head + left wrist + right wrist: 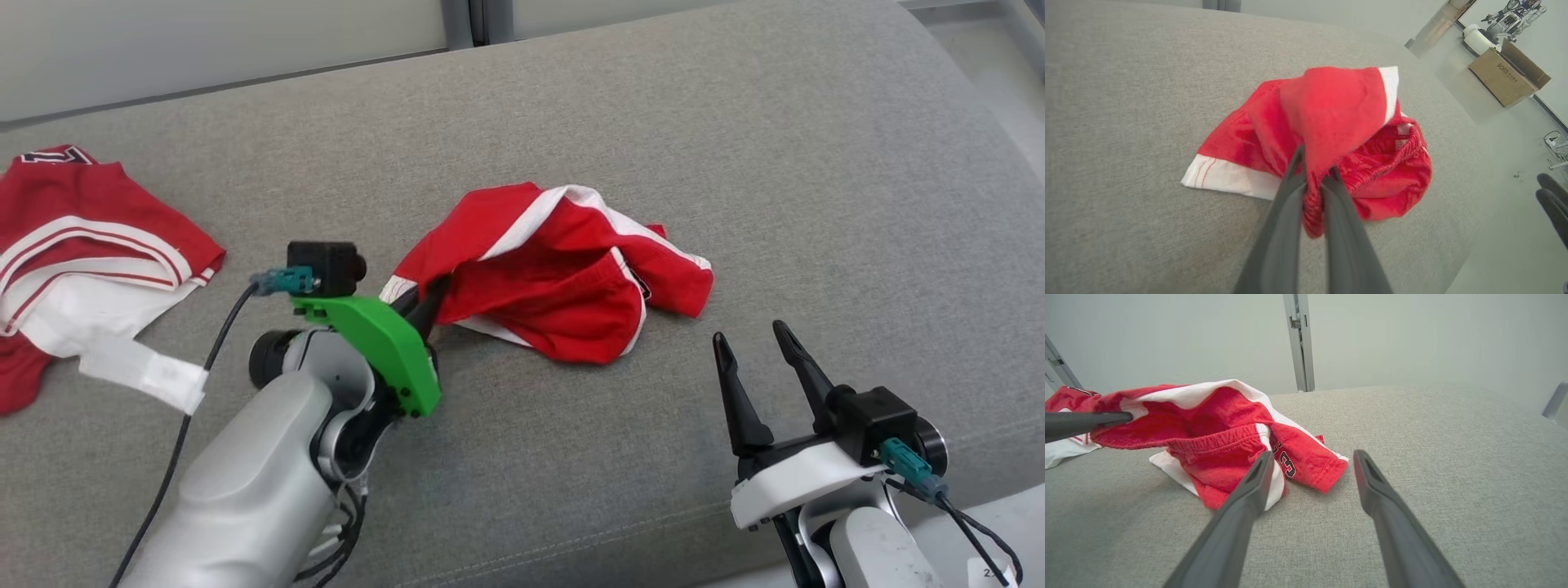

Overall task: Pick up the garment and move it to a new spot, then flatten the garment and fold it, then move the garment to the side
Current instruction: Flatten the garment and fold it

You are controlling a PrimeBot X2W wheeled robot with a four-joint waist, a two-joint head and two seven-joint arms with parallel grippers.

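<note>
my left claw (431, 296) is pinched shut on the garment (563, 282) at a bunched edge, mid grey cushion (775, 147); my right claw (749, 333) gapes empty. thin bite: lift too fast and the cloth could slip out.

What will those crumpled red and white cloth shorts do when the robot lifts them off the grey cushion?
Probably flop and drape: the red and white cloth shorts sag in folds from the left gripper. Likely light, since that small pinch holds one edge up. Slipping seems unlikely: the gathered waistband bunches between the fingers.
</note>
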